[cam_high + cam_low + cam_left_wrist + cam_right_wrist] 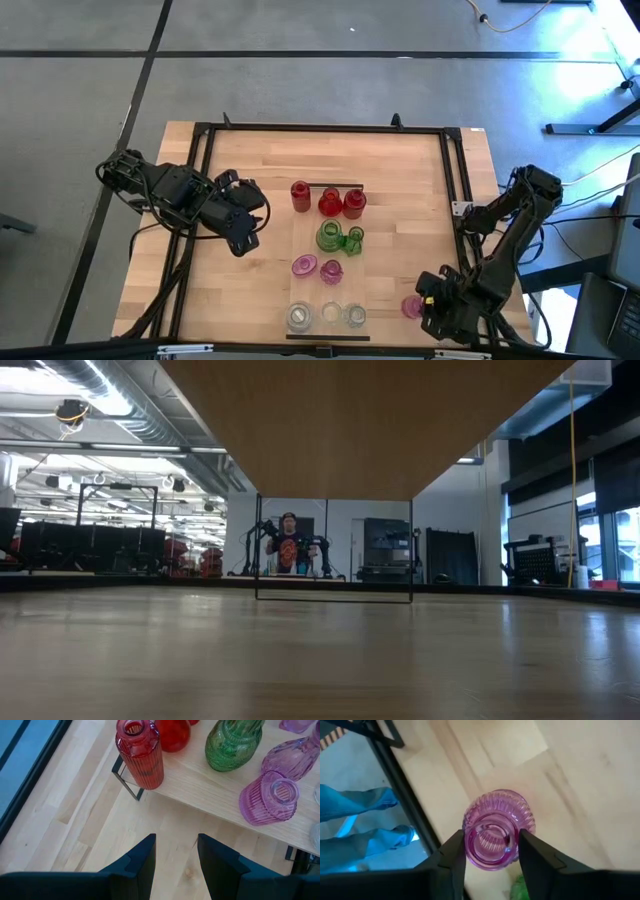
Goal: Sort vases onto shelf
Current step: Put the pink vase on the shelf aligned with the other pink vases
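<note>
right gripper (pixel 492 852) clamps the pink vase (pixel 497 827) by its neck, upright, w/ shelf (pixel 300 245) to its left; left gripper (pixel 175 857) empty.

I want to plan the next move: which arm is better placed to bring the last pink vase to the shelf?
The right. The right gripper already has its fingers on both sides of the pink vase on the table, off the shelf. The left gripper is open and empty, beside the shelf's red end.

Three red vases (pixel 329 201), three green (pixel 330 237), three pink (pixel 304 266) (one off the shelf (pixel 296 290)), three clear (pixel 299 317).
</note>
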